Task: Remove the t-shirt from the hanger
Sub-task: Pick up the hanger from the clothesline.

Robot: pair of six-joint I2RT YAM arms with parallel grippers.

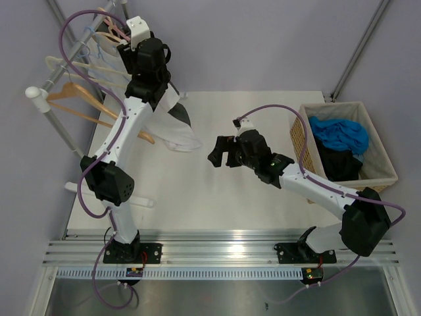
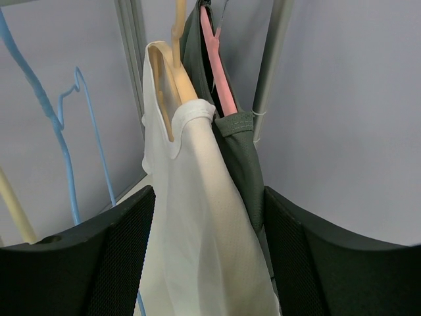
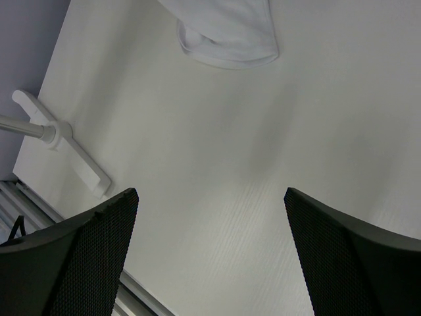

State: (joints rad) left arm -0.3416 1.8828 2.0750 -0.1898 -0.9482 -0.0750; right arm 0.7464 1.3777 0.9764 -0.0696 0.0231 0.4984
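Reaching for the white t-shirt (image 2: pixel 191 151) on the rack (image 1: pixel 34 93): hazards and markings.
Nearest you, the right gripper (image 3: pixel 210 194) hangs over the table (image 3: pixel 217 131), jaws wide and empty. Farther off, the left gripper (image 2: pixel 207 197) straddles the t-shirt, which hangs on its beige hanger (image 2: pixel 172 79); the jaws stand apart, with no cloth pinched. Just behind the shirt and touching it hangs a dark green garment (image 2: pixel 240 151) on a pink hanger (image 2: pixel 220 72): close too deep and you would likely catch both. Pull down while the collar sits round the hanger's shoulder and the hanger could tilt, snag or leave the rack. No brand, label or writing is legible in any view.
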